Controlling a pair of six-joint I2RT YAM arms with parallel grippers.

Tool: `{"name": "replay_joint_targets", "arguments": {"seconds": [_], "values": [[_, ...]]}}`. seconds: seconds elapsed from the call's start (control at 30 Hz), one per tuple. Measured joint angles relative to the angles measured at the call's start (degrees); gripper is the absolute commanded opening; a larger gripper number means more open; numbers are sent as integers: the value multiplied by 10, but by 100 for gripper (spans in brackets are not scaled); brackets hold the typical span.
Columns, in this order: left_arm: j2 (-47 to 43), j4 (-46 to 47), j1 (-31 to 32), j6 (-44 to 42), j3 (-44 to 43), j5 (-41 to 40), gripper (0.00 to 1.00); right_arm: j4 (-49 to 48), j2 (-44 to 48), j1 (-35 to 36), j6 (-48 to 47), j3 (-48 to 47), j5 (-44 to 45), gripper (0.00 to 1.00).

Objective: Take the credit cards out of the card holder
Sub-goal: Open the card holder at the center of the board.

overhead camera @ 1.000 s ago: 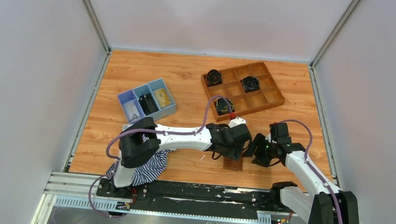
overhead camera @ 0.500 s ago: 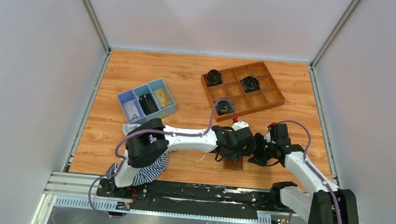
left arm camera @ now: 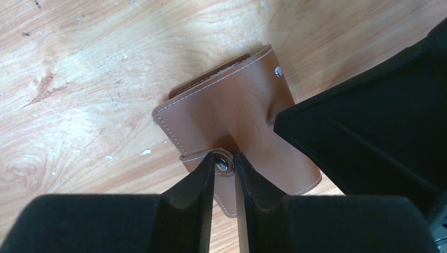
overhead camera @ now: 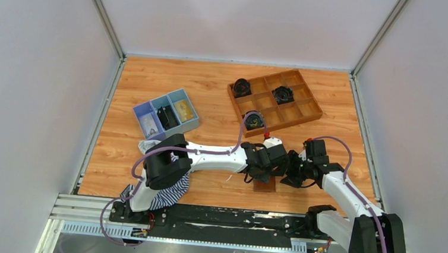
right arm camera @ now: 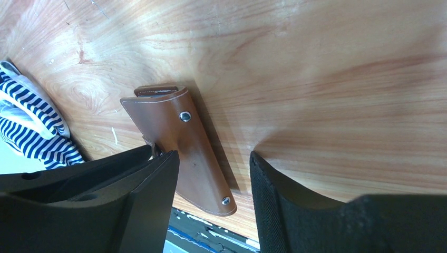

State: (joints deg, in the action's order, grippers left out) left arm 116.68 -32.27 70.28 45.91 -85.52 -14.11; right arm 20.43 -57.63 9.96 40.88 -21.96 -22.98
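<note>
**Closed card holder met by both grippers at lower centre of the table**

The card holder (overhead camera: 264, 184) is seen in the overhead view at the lower centre of the wooden table (overhead camera: 212, 84), just above the black base rail. It is lying flat with its brown cover shut, and no card is seen outside it. In the left wrist view a strap with a metal snap is folded over the lower edge of the cover.

The left gripper (left arm camera: 225, 161) is set on that strap. Its two fingers are drawn close together, with only a thin slit between them, and the snap stud is framed at their tips. The leather just above the tips is puckered. Whether the strap is actually pinched cannot be told.

The right gripper (right arm camera: 213, 158) is held with its fingers wide apart. In the right wrist view its left-hand finger is laid over the holder's lower left edge, while the other finger is kept apart from the holder, over bare wood.

A blue-and-white striped cloth (right arm camera: 26, 121) is found at the left edge of that view. A light-blue compartment tray (overhead camera: 166, 113) is placed left of centre and a wooden grid tray (overhead camera: 274, 100) right of centre in the upper half of the overhead view, both well apart from the holder.
</note>
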Motion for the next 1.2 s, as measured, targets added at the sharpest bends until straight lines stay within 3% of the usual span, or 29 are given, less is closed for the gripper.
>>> {"name": "replay_joint_targets", "arguments": {"seconds": [0.13, 0.47, 0.8, 1.2], "values": [[-1, -1, 0, -7, 0, -4, 0, 0, 0, 0, 0, 0, 0, 56], [-71, 5, -7, -52, 48, -5, 0, 8, 13, 0, -14, 4, -6, 56], [-298, 127, -73, -48, 217, 102, 0, 99, 88, 0, -84, -54, -6, 69], [-315, 164, -94, -54, 225, 167, 0, 82, 99, 0, -84, -57, -78, 64]]}}
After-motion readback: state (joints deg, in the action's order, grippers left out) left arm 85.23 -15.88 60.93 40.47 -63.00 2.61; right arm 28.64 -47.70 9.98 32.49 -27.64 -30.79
